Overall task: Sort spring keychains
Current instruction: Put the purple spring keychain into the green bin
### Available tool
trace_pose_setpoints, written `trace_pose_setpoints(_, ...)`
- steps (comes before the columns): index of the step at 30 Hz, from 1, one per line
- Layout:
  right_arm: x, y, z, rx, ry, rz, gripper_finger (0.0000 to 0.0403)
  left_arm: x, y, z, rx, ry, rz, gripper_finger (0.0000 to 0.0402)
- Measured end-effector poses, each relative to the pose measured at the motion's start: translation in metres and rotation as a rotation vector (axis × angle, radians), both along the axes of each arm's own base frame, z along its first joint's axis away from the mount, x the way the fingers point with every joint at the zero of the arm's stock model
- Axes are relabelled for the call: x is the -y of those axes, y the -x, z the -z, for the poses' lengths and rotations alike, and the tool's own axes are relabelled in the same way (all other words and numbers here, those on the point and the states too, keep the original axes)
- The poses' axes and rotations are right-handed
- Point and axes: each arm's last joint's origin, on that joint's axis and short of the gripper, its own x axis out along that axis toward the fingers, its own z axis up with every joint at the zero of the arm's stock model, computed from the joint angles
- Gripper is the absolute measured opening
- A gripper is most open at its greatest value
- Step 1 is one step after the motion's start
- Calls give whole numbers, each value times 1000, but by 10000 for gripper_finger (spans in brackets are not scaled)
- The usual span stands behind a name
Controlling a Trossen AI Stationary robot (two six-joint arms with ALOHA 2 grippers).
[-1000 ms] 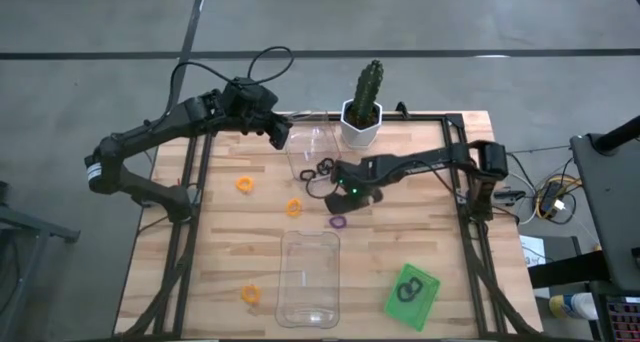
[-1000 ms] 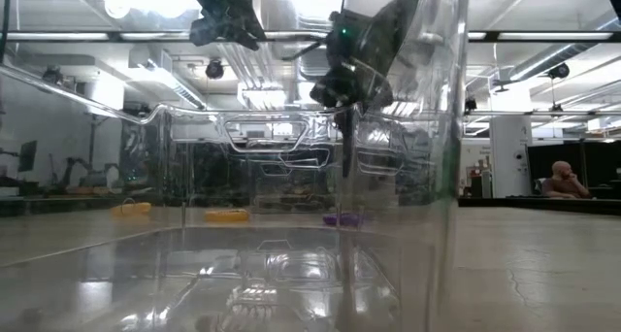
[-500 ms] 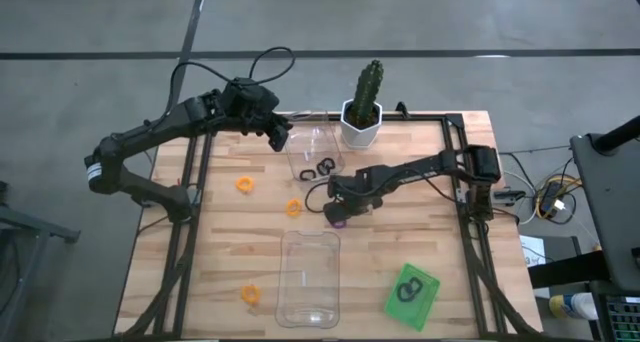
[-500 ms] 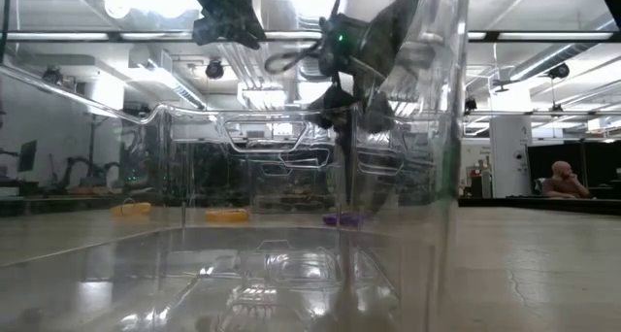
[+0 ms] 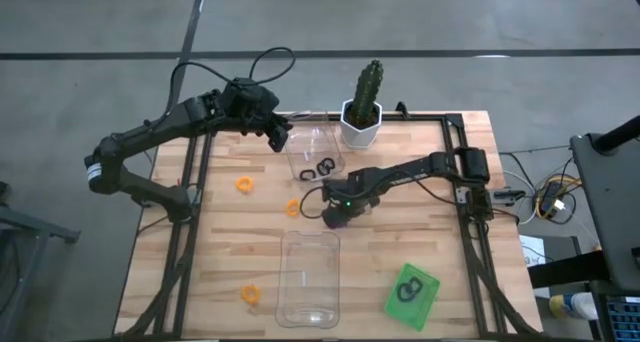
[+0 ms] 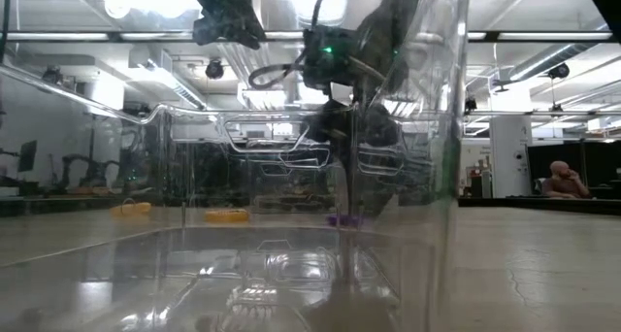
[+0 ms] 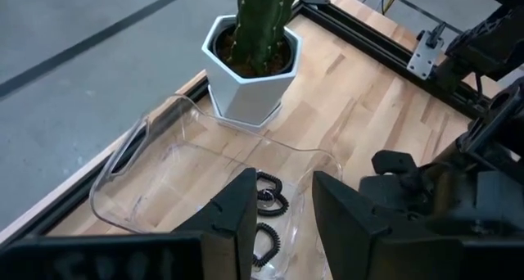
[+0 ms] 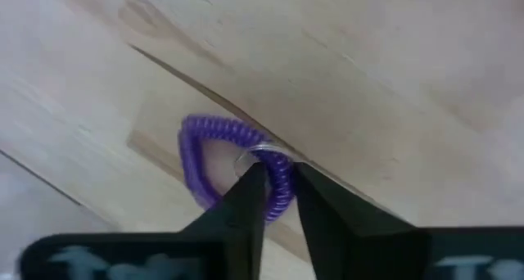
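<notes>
The purple spring keychain (image 8: pixel 233 165), lying flat on the wooden table (image 5: pixel 440 232), is being pinched between the narrowed fingers of the right gripper (image 8: pixel 278 200), so its coil can be lifted for sorting.

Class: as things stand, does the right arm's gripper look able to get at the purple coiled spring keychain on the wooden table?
Probably yes: the right gripper is already down on the purple coiled spring keychain, a finger on either side of its coil, nothing between.

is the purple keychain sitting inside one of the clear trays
No, the purple keychain lies on the bare wooden table, between the right claw's fingers.
</notes>
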Motion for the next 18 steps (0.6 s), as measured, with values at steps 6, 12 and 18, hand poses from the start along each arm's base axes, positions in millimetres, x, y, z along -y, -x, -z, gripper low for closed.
trace_pose_setpoints(6,1,1,-8,-35,30,-58,16,0,0,0,4,-2,0,113)
trace_pose_setpoints(12,-1,8,-42,-96,35,-127,11,0,0,0,4,-2,-1,113)
trace_pose_setpoints(18,-12,21,-92,-53,-6,-208,10,0,0,0,4,-2,-1,113)
